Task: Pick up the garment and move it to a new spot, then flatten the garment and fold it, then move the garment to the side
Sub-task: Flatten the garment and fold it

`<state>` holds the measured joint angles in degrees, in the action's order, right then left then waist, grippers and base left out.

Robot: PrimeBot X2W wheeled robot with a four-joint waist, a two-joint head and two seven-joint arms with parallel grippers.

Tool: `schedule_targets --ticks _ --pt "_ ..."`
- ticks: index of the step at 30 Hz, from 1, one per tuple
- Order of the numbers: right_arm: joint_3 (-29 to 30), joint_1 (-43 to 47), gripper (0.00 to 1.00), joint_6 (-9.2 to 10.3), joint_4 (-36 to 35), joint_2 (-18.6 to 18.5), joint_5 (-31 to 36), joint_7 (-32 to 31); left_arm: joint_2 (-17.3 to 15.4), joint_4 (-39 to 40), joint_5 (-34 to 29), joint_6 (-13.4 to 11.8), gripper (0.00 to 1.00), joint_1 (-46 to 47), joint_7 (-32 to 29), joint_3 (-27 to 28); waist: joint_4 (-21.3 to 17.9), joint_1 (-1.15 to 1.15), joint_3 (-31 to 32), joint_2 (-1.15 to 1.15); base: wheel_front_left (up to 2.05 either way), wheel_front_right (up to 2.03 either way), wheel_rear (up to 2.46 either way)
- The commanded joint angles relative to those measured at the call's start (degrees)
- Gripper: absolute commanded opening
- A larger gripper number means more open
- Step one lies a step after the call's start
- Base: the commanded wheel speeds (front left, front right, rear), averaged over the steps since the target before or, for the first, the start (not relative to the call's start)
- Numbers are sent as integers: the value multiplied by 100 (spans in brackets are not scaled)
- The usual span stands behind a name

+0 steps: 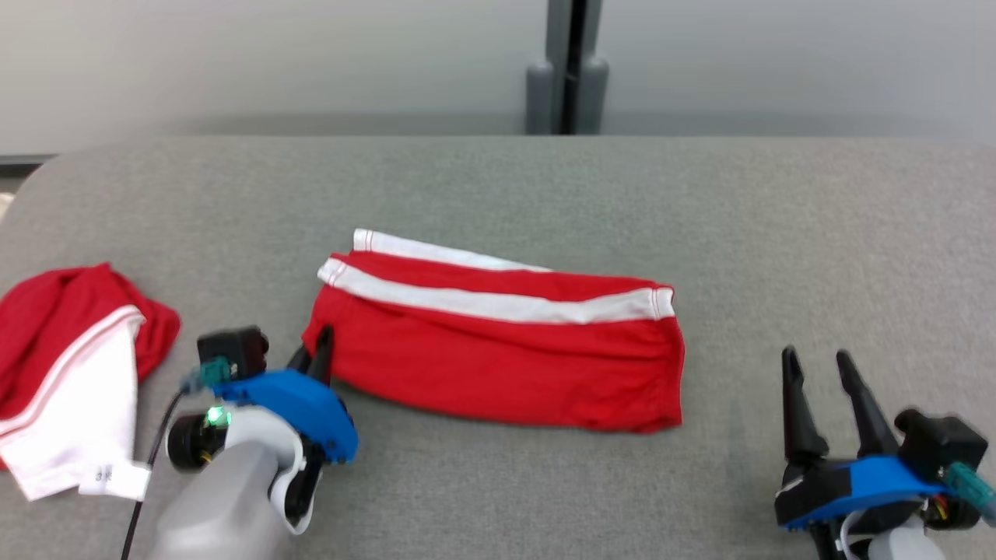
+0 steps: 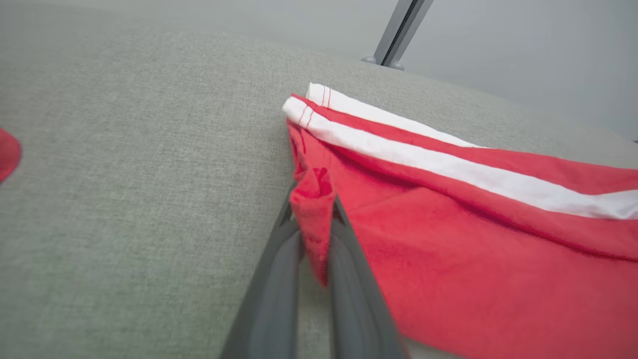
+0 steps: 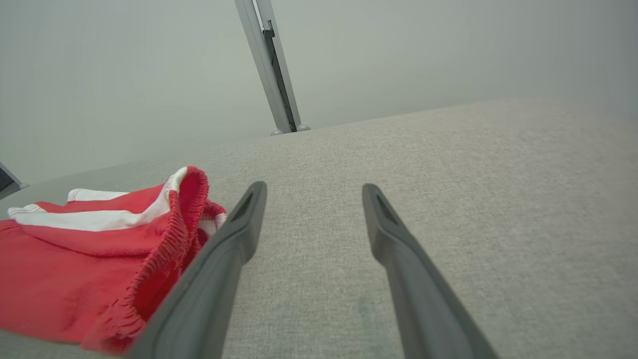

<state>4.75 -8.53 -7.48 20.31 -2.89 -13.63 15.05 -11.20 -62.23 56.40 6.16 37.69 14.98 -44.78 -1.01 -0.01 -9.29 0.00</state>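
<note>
Red garment point(image 1: 498, 350) lies folded mid-table point(image 1: 700, 202), long axis left to right, white stripes along the far edge. Left claw point(image 1: 313, 350) is narrow, pinching a bunch of red cloth at the garment's near-left corner. Right claw point(image 1: 817, 356) is wide, holding nothing, just off the garment's right end, not touching. Another red-and-white garment point(image 1: 70, 365) sits crumpled at the table's left edge, apart. Likely still the folding step: only the left end is gripped, so the rest trails along the long axis and the fold may slip.

Grey fabric-covered tabletop point(image 1: 700, 202); behind its far edge, a plain pale grey wall point(image 1: 233, 62) with one upright grey post point(image 1: 566, 70).
</note>
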Motion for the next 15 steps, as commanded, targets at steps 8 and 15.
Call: schedule_targets --ticks 8,15 --pt "-243 285 100 -1 185 -7 6 17 78 966 -573 -353 0 -1329 27 923 318 1 323 0 0 0 0" --pt "-809 -91 100 -1 179 -7 -112 16 258 1614 -1330 -569 100 -1809 28 1545 455 1 246 0 0 0 0"
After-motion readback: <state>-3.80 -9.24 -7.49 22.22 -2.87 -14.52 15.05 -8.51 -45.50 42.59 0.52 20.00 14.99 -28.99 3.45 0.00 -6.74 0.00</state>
